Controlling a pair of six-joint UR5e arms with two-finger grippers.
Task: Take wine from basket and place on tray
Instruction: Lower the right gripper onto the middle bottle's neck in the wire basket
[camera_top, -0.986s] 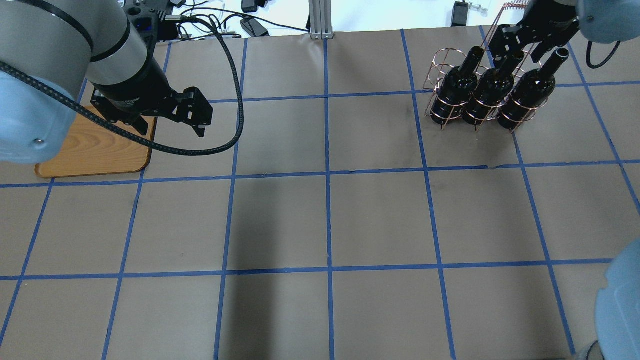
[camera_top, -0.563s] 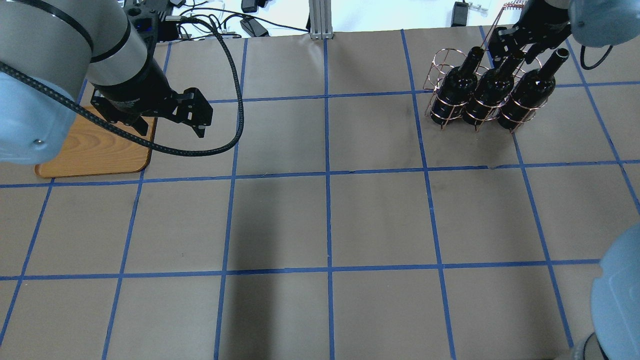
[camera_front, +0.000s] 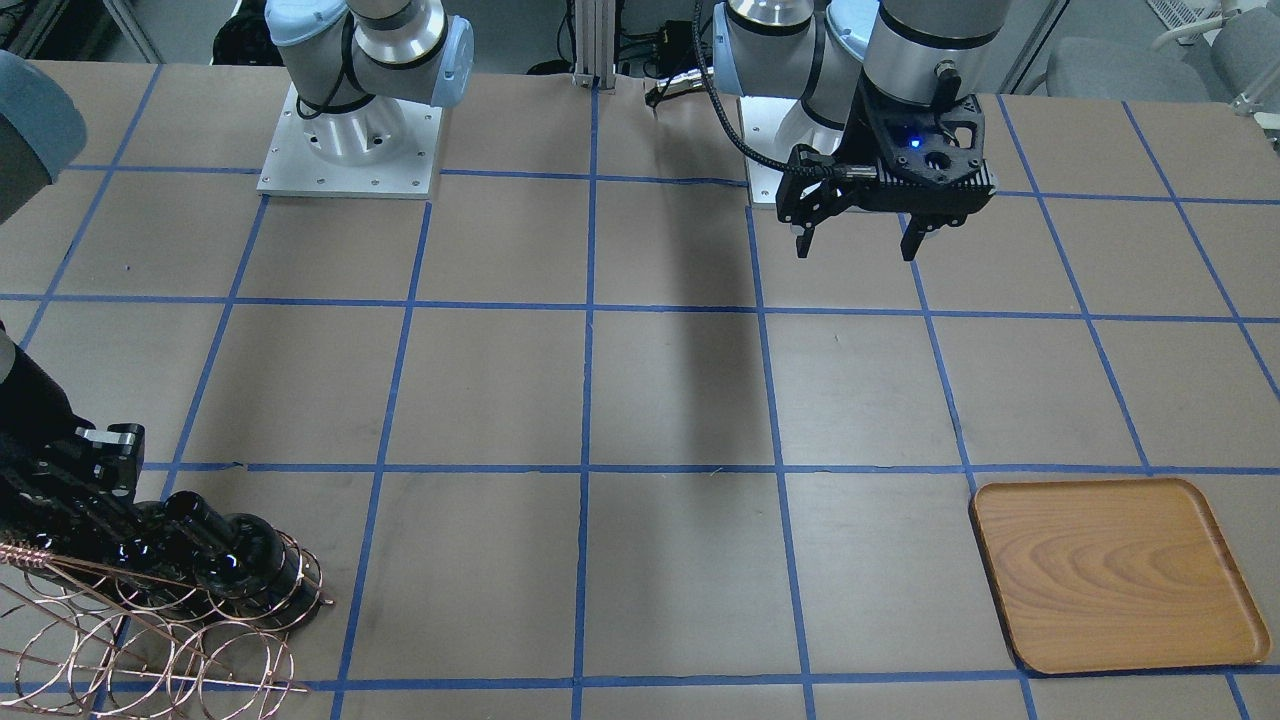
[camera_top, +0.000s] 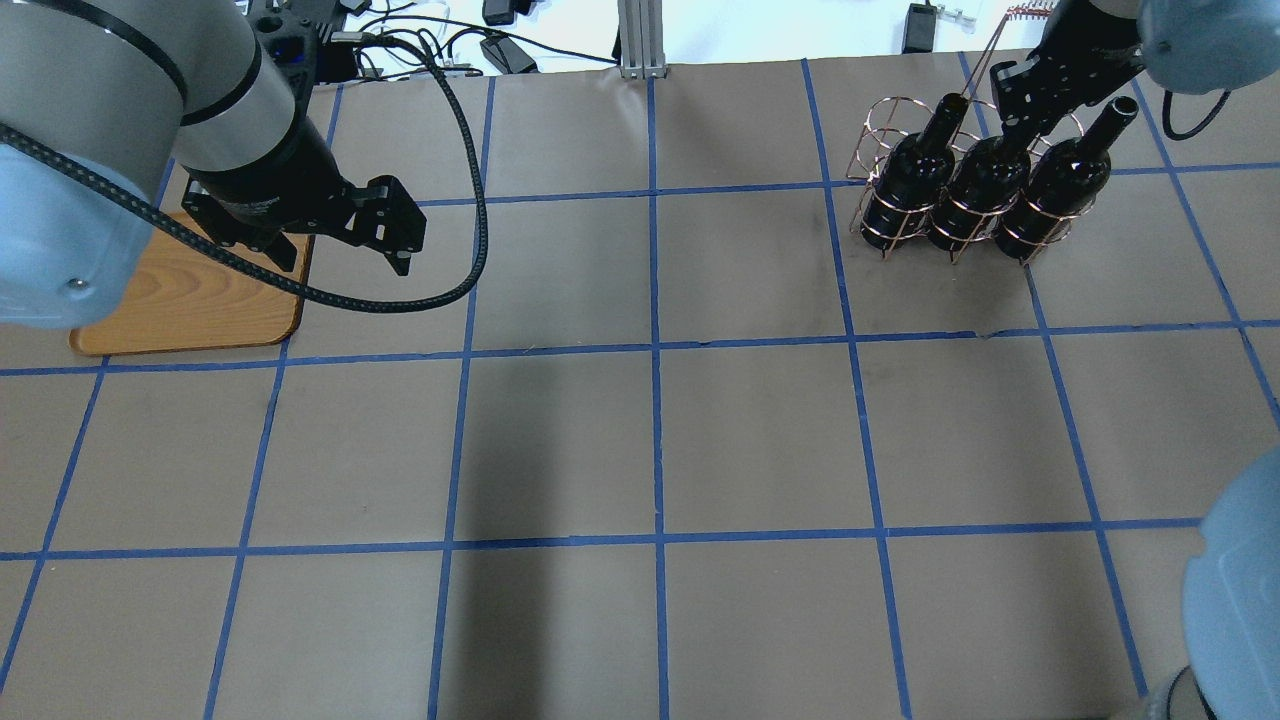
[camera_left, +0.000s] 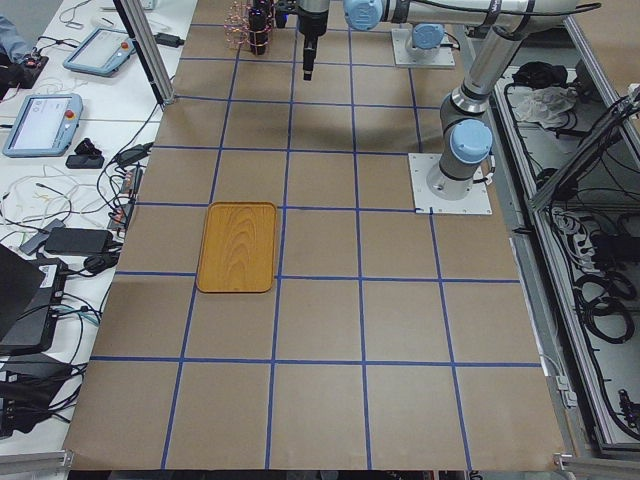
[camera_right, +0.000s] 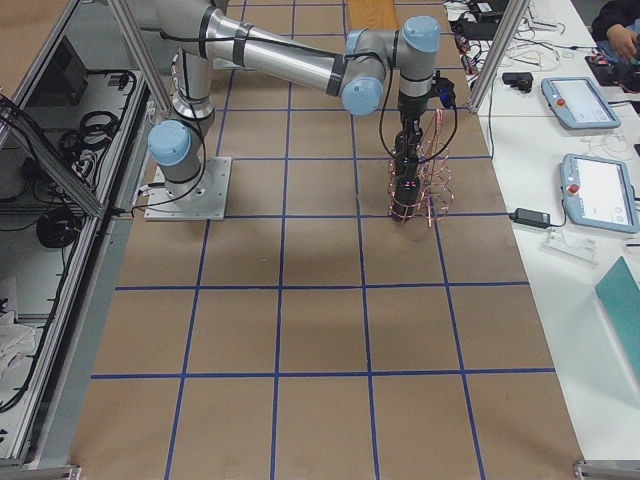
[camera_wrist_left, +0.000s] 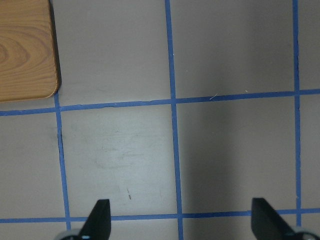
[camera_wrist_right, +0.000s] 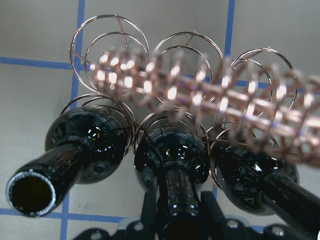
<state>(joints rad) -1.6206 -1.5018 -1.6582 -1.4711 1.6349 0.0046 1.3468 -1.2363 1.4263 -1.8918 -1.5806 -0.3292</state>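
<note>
R gripper (camera_wrist_right: 178, 197) is narrowed onto the neck of the wine (camera_wrist_right: 172, 150), w/ one finger tight against each side. That's the middle bottle of three. It stands upright in the basket (camera_wrist_right: 115, 35), seated in its ring, base down inside the wire. The other two bottles (camera_wrist_right: 82, 145) stand in the rings on either side, shoulders nearly touching the middle one. Behind them is a row of three bare rings. The basket handle (camera_wrist_right: 200, 95) crosses the wrist view as a copper blur. Basket sits near the table's (camera_top: 650, 430) far right corner, close to the far edge.

L gripper (camera_wrist_left: 180, 215) is spread wide w/ nothing between the fingers, which hang above bare brown paper and blue tape lines. The tray (camera_top: 190, 300) lies flat near the far edge toward the table's left end. One rounded corner is at the upper left of the L wrist view. Tray and basket are well apart, at opposite ends of the far edge.
</note>
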